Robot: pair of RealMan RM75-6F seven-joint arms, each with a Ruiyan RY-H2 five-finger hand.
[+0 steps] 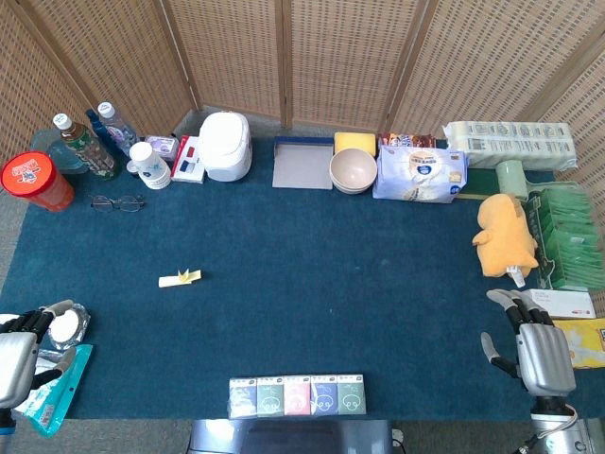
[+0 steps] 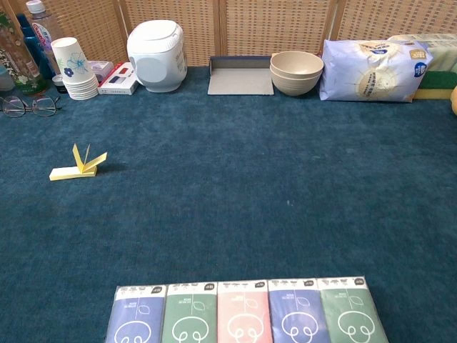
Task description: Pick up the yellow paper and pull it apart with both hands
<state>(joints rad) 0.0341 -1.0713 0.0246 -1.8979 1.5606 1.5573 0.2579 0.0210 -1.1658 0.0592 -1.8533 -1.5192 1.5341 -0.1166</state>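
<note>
I am looking down at a dark blue carpeted table (image 1: 312, 274). The small folded yellow paper (image 1: 180, 278) lies flat on the left part of the cloth, with two flaps standing up at one end; nothing touches it. In the chest view the same yellow paper (image 2: 78, 164) sits well to the left, in front of a pair of dark-framed glasses (image 2: 28, 106).

My left hand (image 1: 21, 355) hovers at the near left corner, well apart from the paper. Its fingers are spread and hold nothing. It is over a teal plastic packet (image 1: 52, 397) and just beside a round white disc (image 1: 64, 326).

My right hand (image 1: 534, 345) hovers at the near right edge. Its fingers are apart and empty. A flat white box (image 1: 572, 303) lies just beside it, and a soft orange plush toy (image 1: 506, 235) sits farther back. Neither hand shows in the chest view.

Five tissue packets in a row (image 1: 298, 395) lie along the near edge. At the back stand a white rice cooker (image 1: 225, 145), stacked beige bowls (image 1: 353, 170), a grey tray (image 1: 302, 163) and a red-lidded jar (image 1: 36, 180).
</note>
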